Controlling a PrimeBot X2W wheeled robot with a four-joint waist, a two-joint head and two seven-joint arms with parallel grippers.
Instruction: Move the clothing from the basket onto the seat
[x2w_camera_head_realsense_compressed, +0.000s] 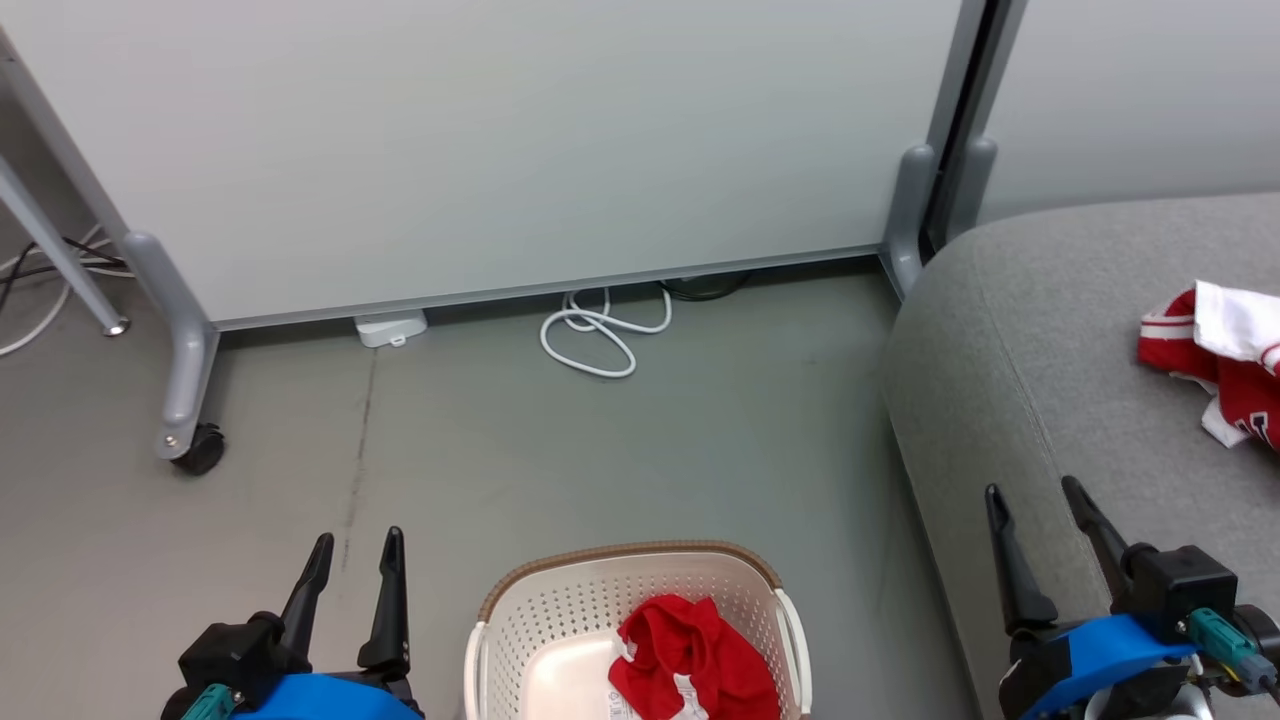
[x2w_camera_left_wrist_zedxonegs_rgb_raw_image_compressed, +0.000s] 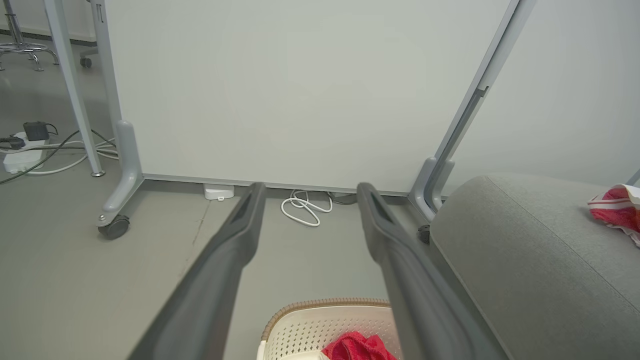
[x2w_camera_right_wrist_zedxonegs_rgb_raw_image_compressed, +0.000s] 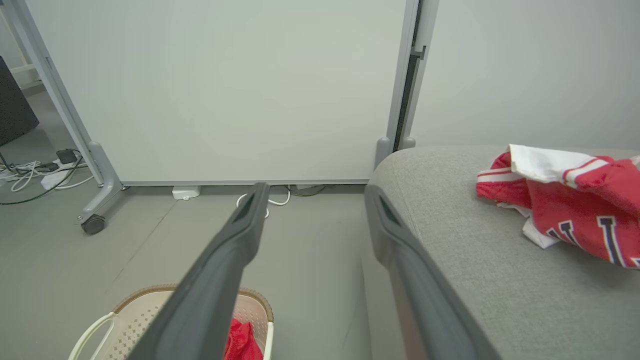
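Inside the basket (x2w_camera_head_realsense_compressed: 630, 552), a crumpled red garment (x2w_camera_head_realsense_compressed: 690, 655) is flanked by the left end effector (x2w_camera_head_realsense_compressed: 358, 540) and right end effector (x2w_camera_head_realsense_compressed: 1030, 490), both spread wide and empty, neither judged clearly nearer; a lettered garment (x2w_camera_head_realsense_compressed: 1215, 350) is laid on the seat (x2w_camera_head_realsense_compressed: 1020, 350) right of it.

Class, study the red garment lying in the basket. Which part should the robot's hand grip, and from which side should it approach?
Grip the raised crumpled fold on top of the red garment, coming straight down from above. It lies bunched low in the basket, whose perforated walls rise around it and would likely block a sideways approach; the humped folds offer something to pinch.
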